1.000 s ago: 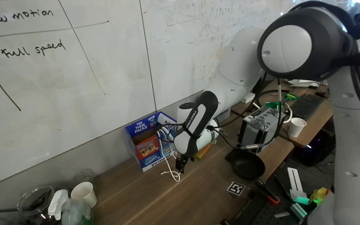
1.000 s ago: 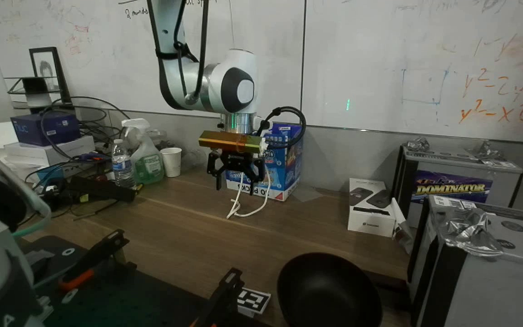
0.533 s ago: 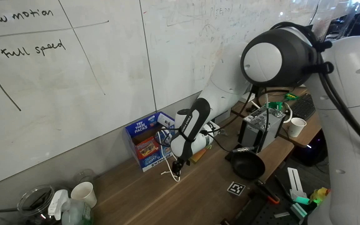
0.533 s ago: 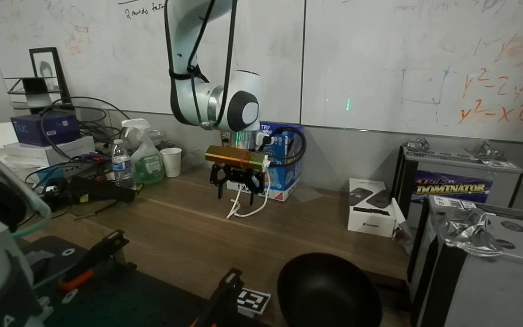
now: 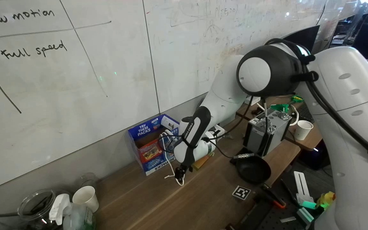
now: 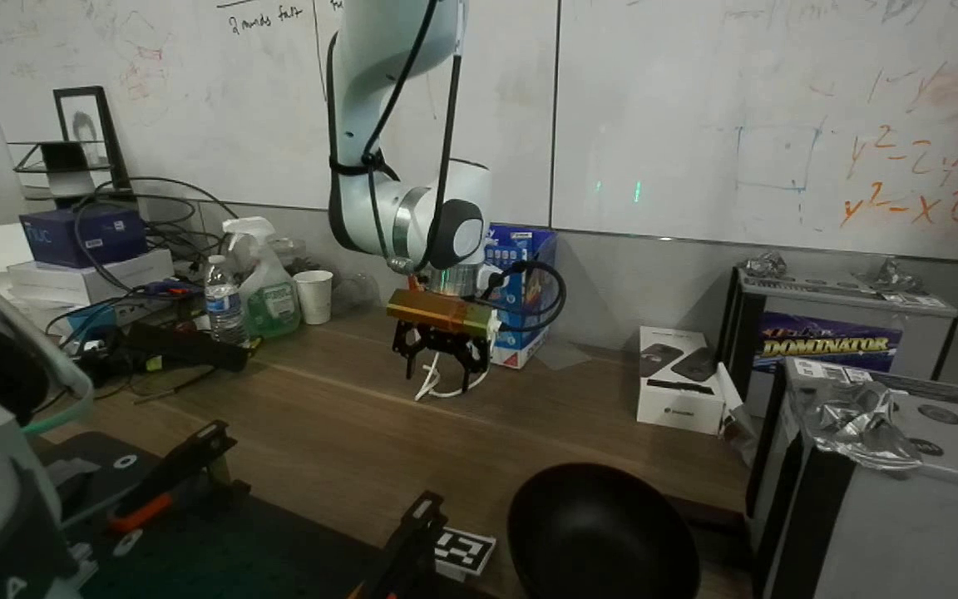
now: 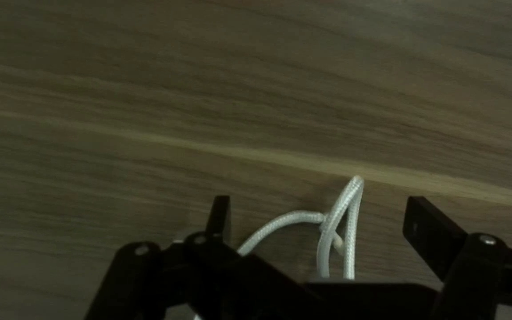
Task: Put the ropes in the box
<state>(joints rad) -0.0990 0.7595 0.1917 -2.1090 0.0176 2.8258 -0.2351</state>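
Fingers (image 7: 431,240) lowered, parted over rope (image 7: 326,236); box (image 5: 153,159) reads "TRY THESE PACKS".

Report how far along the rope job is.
Done: little that shows; part of the rope appears to hang over the edge of the box. In hand: the gripper stands open and, in the wrist view, appears to straddle the rope without gripping it. Left: grip the rope and get the part on the table into the box.
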